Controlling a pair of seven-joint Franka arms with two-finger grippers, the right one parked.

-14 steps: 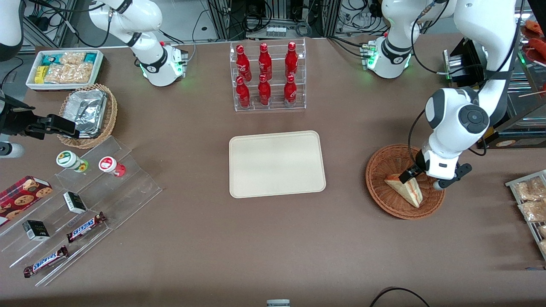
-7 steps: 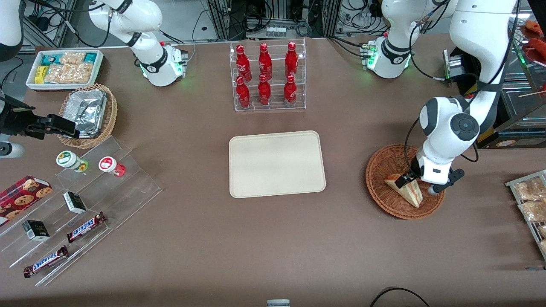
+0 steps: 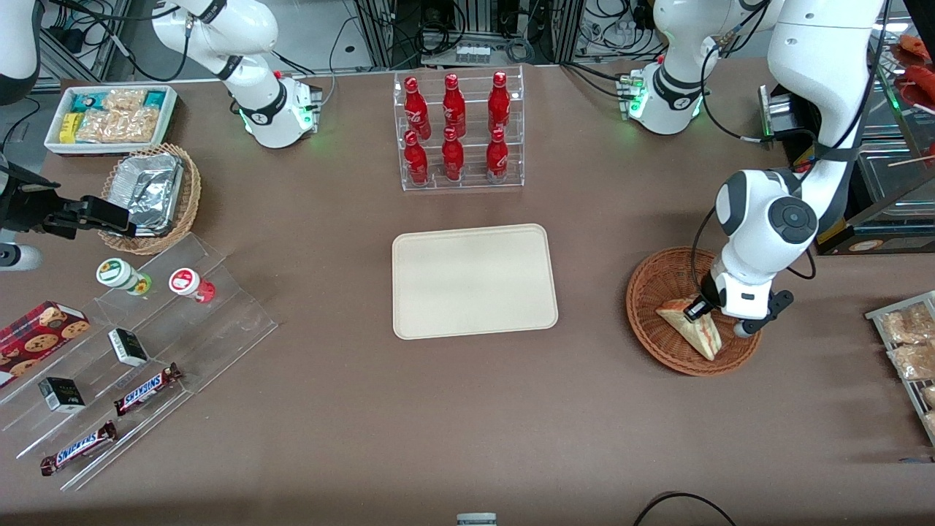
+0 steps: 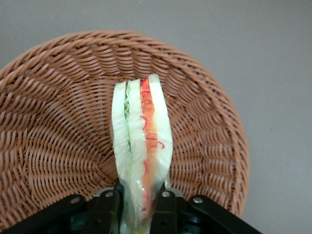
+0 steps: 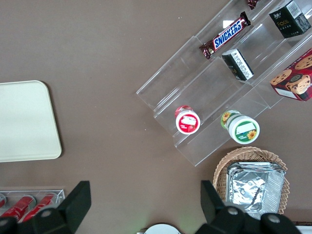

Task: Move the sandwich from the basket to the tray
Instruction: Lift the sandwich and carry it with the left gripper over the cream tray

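The sandwich (image 3: 694, 332) is a wrapped triangular wedge of white bread with orange-red and green filling, lying in the round reddish-brown wicker basket (image 3: 654, 292) toward the working arm's end of the table. My left gripper (image 3: 697, 308) is down in the basket, its black fingers (image 4: 165, 209) closed on either side of the sandwich (image 4: 141, 146) at its wide end. The basket's woven wall (image 4: 58, 122) fills much of the wrist view. The cream-beige tray (image 3: 473, 280) lies flat at the table's middle with nothing on it.
A clear rack of red bottles (image 3: 456, 131) stands farther from the front camera than the tray. Snack packets on a rack (image 3: 909, 343) lie at the working arm's end. A tiered clear shelf with candy bars (image 3: 139, 343) and a foil-tray basket (image 3: 150, 193) sit toward the parked arm's end.
My left gripper has come down into the basket and shifted slightly toward the tray, and its fingers now grip the sandwich. The sandwich has shifted slightly.
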